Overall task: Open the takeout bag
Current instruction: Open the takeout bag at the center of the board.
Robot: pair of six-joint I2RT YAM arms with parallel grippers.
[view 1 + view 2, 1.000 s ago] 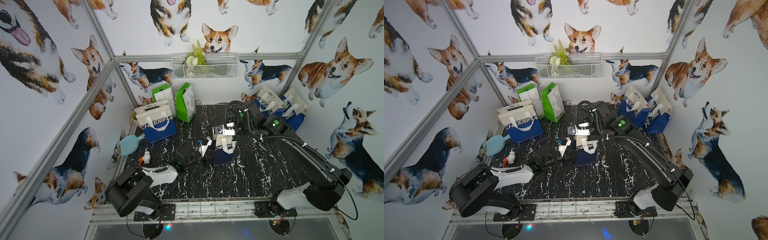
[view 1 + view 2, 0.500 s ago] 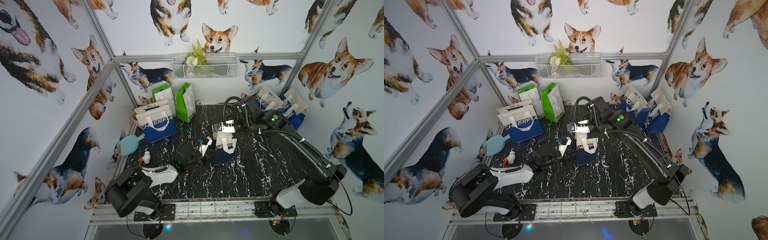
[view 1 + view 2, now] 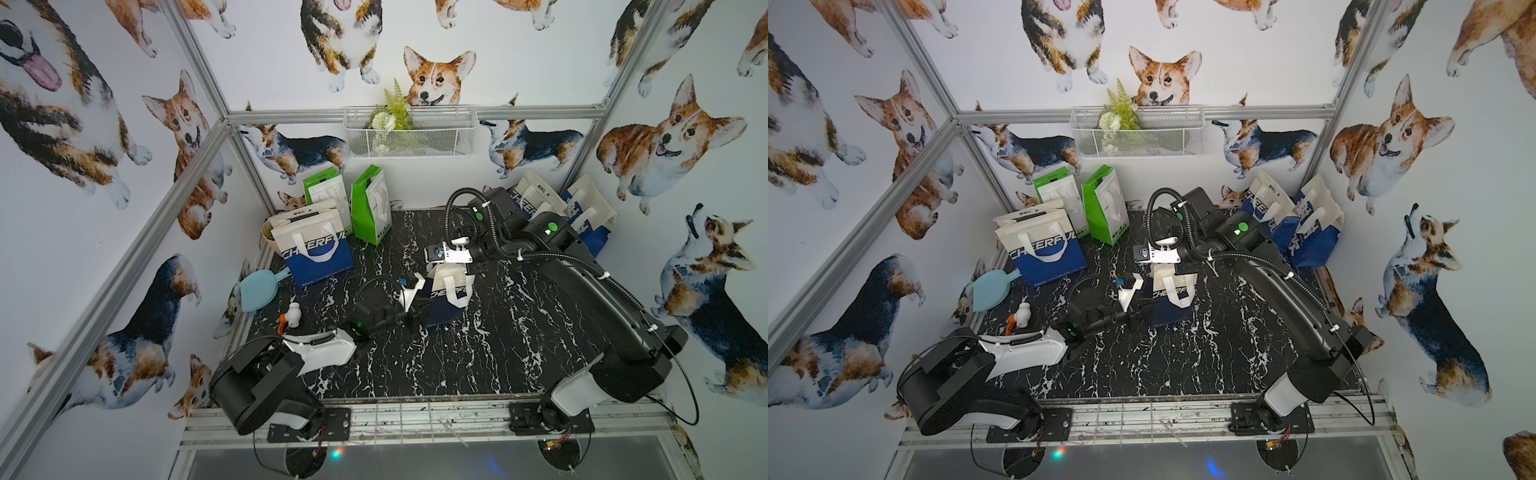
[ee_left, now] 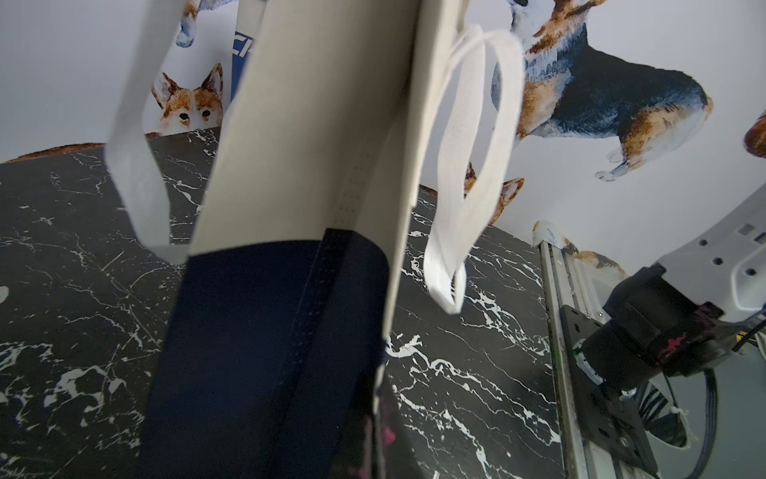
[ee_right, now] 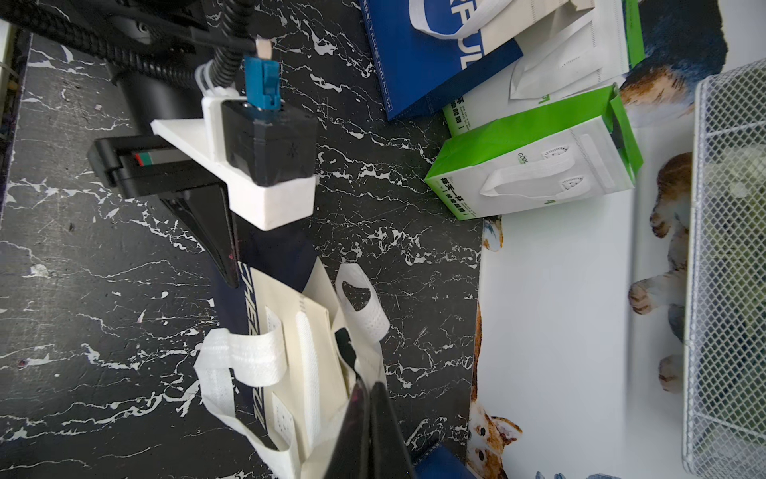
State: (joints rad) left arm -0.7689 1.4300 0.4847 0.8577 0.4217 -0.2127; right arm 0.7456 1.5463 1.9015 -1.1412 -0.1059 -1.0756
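Observation:
The takeout bag (image 3: 448, 293) (image 3: 1173, 293), cream on top and navy below with white handles, stands mid-table in both top views. My left gripper (image 3: 417, 311) (image 3: 1143, 311) reaches in low from the left and is shut on the bag's navy side edge; in the left wrist view the bag (image 4: 306, 166) fills the middle and the gripper (image 4: 375, 431) is dark against it. From above, my right gripper (image 3: 471, 271) (image 5: 369, 400) is shut on the bag's cream top rim (image 5: 315, 331). A narrow dark gap shows at the bag's mouth.
A larger cream and blue bag (image 3: 316, 249) and two green bags (image 3: 370, 208) stand at the back left. More blue bags (image 3: 582, 212) lean at the back right. A blue scoop (image 3: 257, 289) and a small white bottle (image 3: 291, 318) lie at the left edge. A wire basket (image 3: 409, 133) hangs on the back wall.
My right gripper has shifted slightly toward the back wall with the bag's rim in it. The left arm and the bag's base have stayed put.

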